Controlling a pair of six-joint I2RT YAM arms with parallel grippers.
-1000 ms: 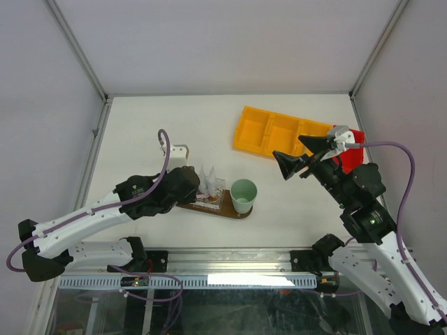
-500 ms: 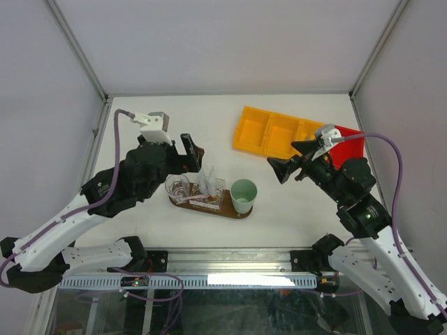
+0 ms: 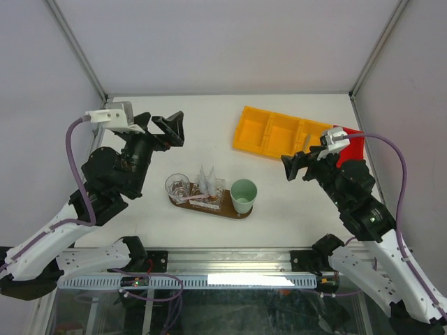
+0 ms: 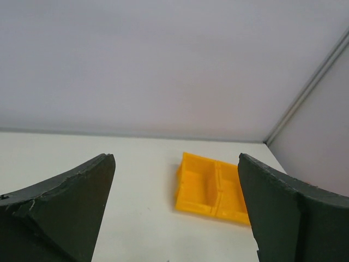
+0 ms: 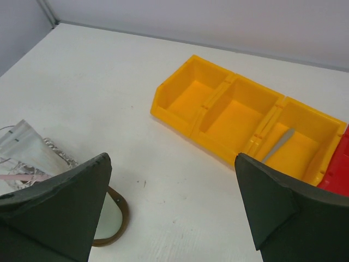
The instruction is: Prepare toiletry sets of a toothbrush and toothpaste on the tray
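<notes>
Up and away goes my left gripper (image 3: 172, 128), now upper left, jaws wide and empty. It's well off the tray (image 3: 228, 211) at lower centre, where the toiletry sets (image 3: 206, 181) stand. My right gripper (image 3: 288, 168) gapes empty too, facing the yellow bin (image 3: 276, 134); another set next, I'd guess.

Top view: the toiletry sets (image 3: 207, 184) are too small for me to count tubes or brushes. Right wrist view: the right gripper (image 5: 173, 161) hides most of the tray (image 5: 126, 218). The frame edge cuts off the red bin (image 5: 337, 169).
</notes>
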